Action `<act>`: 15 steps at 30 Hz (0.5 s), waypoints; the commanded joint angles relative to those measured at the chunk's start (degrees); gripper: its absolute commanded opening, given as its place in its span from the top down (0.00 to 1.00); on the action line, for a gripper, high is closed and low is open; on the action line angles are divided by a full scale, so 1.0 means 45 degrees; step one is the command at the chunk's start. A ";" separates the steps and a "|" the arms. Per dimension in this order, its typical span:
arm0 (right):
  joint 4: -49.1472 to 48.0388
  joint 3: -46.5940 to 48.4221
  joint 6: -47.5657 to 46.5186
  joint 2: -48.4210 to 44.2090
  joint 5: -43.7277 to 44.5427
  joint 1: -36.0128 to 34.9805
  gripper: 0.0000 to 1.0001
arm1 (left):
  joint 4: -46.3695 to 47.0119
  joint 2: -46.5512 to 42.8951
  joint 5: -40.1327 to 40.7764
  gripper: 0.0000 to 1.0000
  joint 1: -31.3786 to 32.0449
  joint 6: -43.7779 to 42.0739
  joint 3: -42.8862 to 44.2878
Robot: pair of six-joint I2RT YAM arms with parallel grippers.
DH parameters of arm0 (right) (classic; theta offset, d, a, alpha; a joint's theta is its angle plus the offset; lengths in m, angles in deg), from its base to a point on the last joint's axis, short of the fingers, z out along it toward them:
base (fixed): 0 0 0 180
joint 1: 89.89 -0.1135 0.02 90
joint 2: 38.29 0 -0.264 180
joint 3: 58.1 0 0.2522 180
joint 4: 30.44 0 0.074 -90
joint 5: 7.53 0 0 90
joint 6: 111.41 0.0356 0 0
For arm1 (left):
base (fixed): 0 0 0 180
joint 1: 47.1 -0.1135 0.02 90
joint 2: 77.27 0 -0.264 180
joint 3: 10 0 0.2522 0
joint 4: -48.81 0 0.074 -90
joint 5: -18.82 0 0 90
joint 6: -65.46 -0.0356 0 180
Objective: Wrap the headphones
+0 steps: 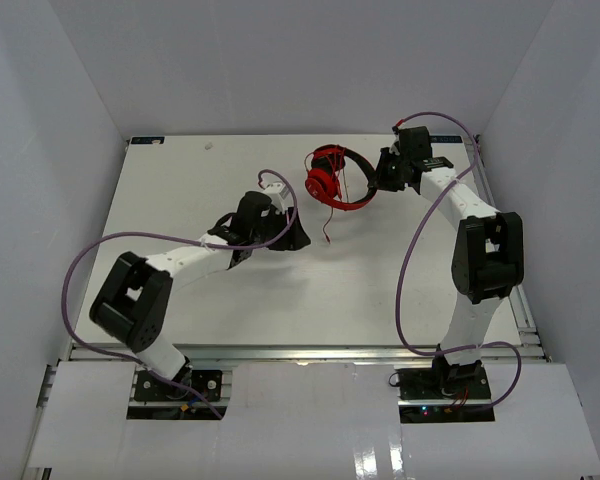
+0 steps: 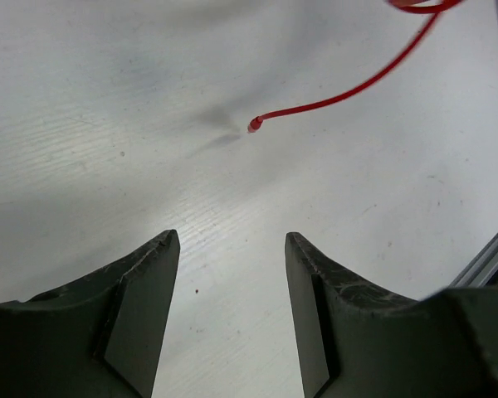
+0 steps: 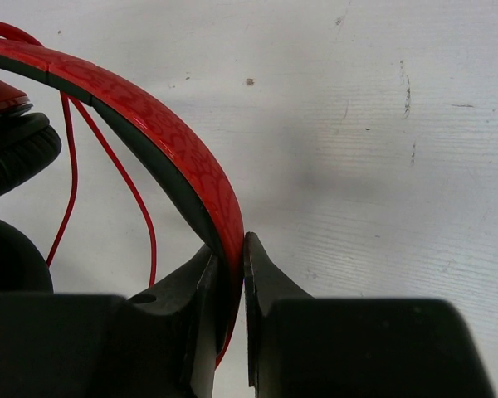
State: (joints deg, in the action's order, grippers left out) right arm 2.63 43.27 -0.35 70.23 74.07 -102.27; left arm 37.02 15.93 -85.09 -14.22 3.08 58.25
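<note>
Headphones (image 1: 323, 183), glossy red, round-cupped

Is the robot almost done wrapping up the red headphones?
Not yet. Done: the right gripper grips the headphones by the headband. In hand: the open left gripper points at the loose end of the cord. Left: the cord hangs loose, so the winding is not yet done.

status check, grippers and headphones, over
Right gripper shut on headphones headband. Left gripper open, cord end just ahead. Nothing between them.
</note>
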 commanded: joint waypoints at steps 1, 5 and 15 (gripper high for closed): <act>-0.0813 0.0764 -0.0097 0.0369 -0.0581 0.0083 0.92 | -0.0130 -0.2661 0.0073 0.35 -0.0237 -0.0936 -0.1316; -0.0564 0.1895 -0.0168 0.1011 -0.0535 0.0095 0.92 | 0.1307 -0.3609 -0.2552 0.38 -0.0172 -0.1315 -0.2483; -0.0117 0.2632 0.0043 0.1272 -0.1006 0.0095 0.92 | 0.7789 -0.2962 -0.1957 0.24 0.1165 -0.5871 -0.5117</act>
State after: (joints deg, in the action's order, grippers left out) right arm 3.90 52.27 -1.45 77.61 73.17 -102.21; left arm 53.54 0.10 -96.81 -9.85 -13.87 38.52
